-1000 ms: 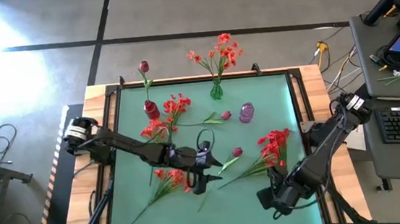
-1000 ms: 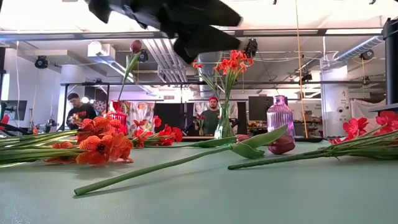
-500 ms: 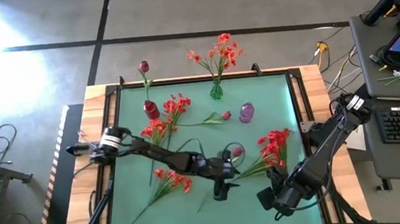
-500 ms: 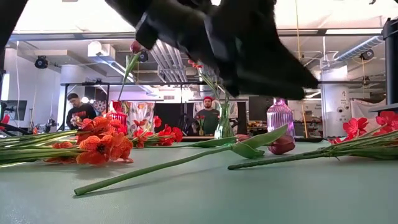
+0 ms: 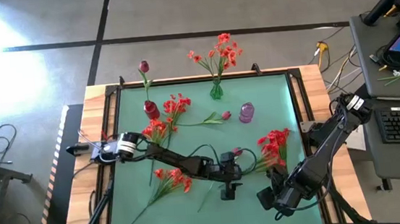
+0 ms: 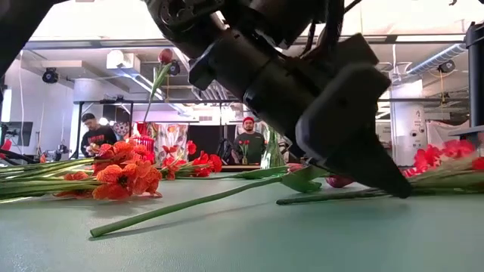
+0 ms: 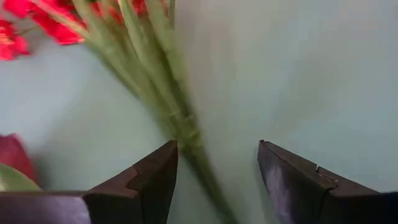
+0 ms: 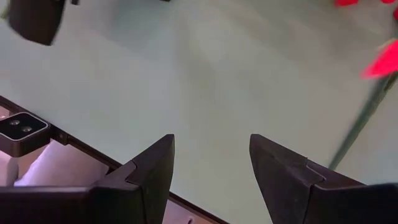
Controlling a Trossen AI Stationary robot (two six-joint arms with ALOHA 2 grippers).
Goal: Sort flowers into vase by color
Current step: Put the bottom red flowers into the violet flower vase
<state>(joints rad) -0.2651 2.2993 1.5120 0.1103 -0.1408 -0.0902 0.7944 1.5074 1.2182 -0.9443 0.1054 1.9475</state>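
A green-topped counter seen from above, strewn with artificial flowers. The left claw reaches across to the near middle of the counter, its two fingers spread apart with nothing gripped — they straddle the green stalks of the bright red cluster that lies toward the right side. A dark magenta bud lies just beside that arm. The right claw waits at the near right corner, fingers apart and empty.

An orange-red spray lies left of the left claw — more orange-red blossoms rest farther back. At the far edge, a green vase holds orange-red sprays, a red vase holds one magenta bud, and a purple vase stands empty with another magenta bud beside it.
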